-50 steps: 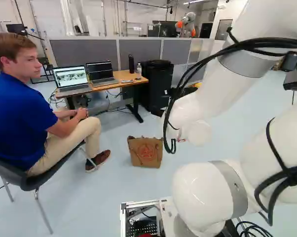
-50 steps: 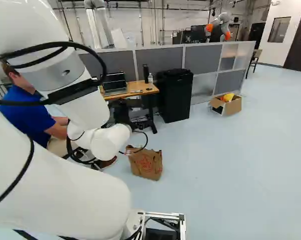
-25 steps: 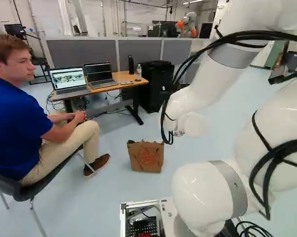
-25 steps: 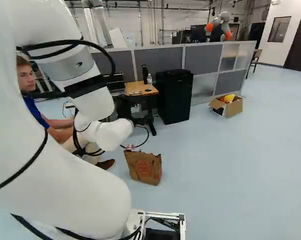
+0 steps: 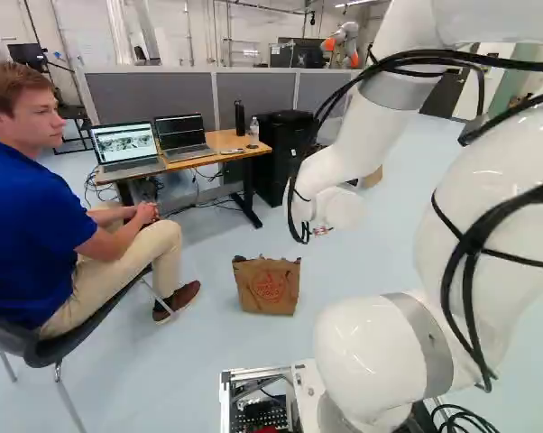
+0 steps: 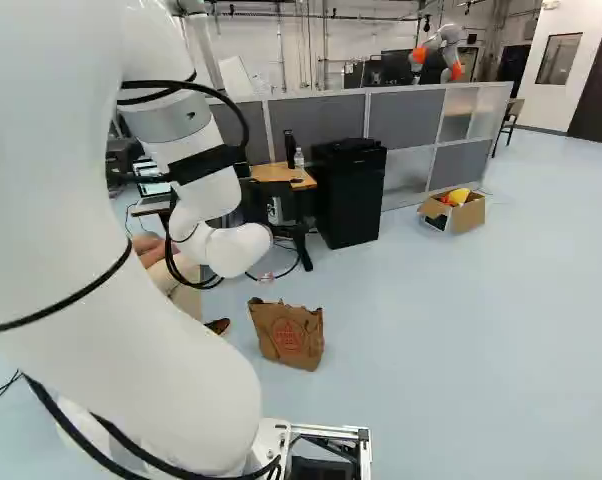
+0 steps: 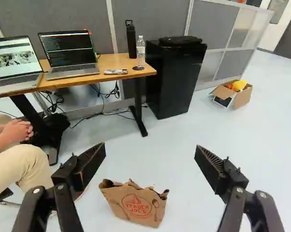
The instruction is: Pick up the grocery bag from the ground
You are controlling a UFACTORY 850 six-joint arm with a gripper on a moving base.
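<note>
We hold our jaws released and spread wide, with nothing gripped. The brown paper bag [image 7: 136,205] stands upright on the floor [image 6: 431,340], and from the wrist we see it down in the gap between the jaws, touched by neither. Its top edge is uneven, and a round red print shows on the side turned to us. In the left base view the bag is near the middle, to the left of the arm [image 5: 366,135]; in the right base view it is to the right of the arm's front end. Beyond the bag we have the wooden desk [image 7: 119,60], carrying two open laptops [image 7: 70,50], a dark bottle [image 7: 131,41], a clear water bottle [image 7: 140,53] and a small flat thing [image 7: 115,71]. A tall black cabinet [image 7: 174,77] stands just beside the desk, on the side of the clear bottle, with a grey partition [image 7: 157,19] behind them both. Farther along the partition, a cardboard box [image 7: 242,98] sits on the floor with a yellow thing [image 7: 239,85] in it. Past the partition we see another robot [image 6: 443,45].
</note>
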